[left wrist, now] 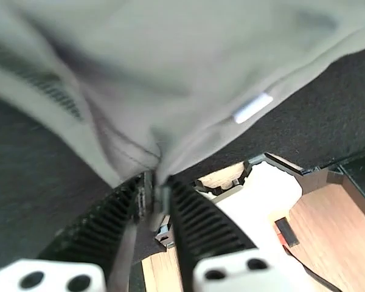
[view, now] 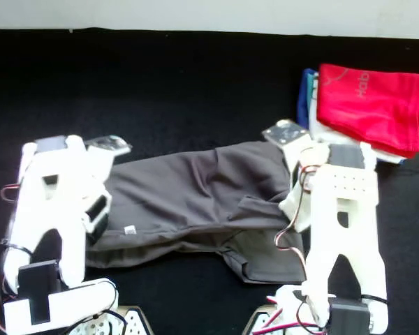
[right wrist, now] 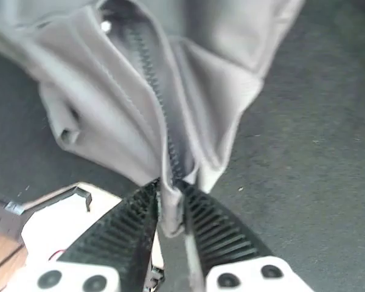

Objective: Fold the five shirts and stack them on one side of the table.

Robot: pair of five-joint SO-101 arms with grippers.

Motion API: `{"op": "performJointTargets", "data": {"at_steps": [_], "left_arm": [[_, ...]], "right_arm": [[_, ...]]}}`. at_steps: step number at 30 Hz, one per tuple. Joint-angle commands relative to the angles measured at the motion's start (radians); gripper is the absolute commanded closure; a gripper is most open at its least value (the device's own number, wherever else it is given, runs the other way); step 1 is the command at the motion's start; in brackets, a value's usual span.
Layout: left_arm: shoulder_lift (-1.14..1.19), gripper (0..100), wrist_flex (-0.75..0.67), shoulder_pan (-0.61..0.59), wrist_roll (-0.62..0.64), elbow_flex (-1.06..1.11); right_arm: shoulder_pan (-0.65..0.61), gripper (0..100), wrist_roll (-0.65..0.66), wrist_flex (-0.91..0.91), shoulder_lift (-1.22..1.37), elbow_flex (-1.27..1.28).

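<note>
Two arms pinch a gray shirt [view: 195, 192] spread across the middle of the black table [view: 160, 84].

The left gripper [left wrist: 153, 193] clamps its ribbed black jaws on a stitched hem, and the right gripper [right wrist: 170, 204] clamps on a bunched fold. The soft cloth lies creased between them. A folded red shirt [view: 370, 105] tops the stack at the table's far right.

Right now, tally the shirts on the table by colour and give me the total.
grey shirt: 1
red shirt: 1
blue shirt: 1, only an edge showing in the stack
teal shirt: 1, only an edge showing in the stack
white shirt: 1, only an edge showing under the red
Total: 5 shirts that can be told apart
</note>
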Motion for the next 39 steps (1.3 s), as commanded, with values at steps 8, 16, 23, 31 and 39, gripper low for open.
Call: {"op": "performJointTargets", "data": {"at_steps": [8,16,23,31,39], "left_arm": [[-0.03,84,0.048,-0.214,-0.095,-0.372],[-0.028,98,-0.204,-0.058,0.114,-0.194],[-0.027,99,-0.511,0.07,0.261,-0.087],[0.203,99,-0.778,0.05,0.336,-0.094],[0.562,99,-0.675,-0.076,0.341,-0.386]], "right_arm": [[-0.156,91.1,0.003,0.104,-0.03,-0.245],[-0.191,99.3,-0.241,-0.137,0.051,-0.334],[-0.22,98.6,-0.244,-0.272,0.349,-0.344],[-0.245,98.6,-0.244,-0.423,0.483,-0.343],[-0.231,98.6,-0.239,-0.519,0.645,-0.343]]}}
